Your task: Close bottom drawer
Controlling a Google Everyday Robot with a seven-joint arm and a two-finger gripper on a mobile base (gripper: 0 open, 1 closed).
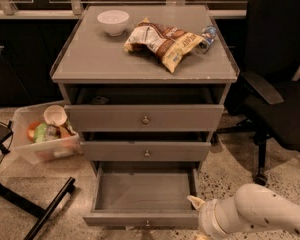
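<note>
Low at centre frame, the short grey flat-fronted bottom drawer point(142, 191) stands pulled out; the white end effector point(196, 202), grip open, sits beside its right front corner; a square push mid-front should avoid jamming.

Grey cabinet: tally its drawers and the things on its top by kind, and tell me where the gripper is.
Drawers: 3: top drawer, middle drawer, bottom drawer (pulled far out)
Bowls: 1: white bowl
Bags: 1: snack bag
Cans: 1: drink can
Total: 6
The gripper is low down, at the bottom drawer's front right corner.
</note>
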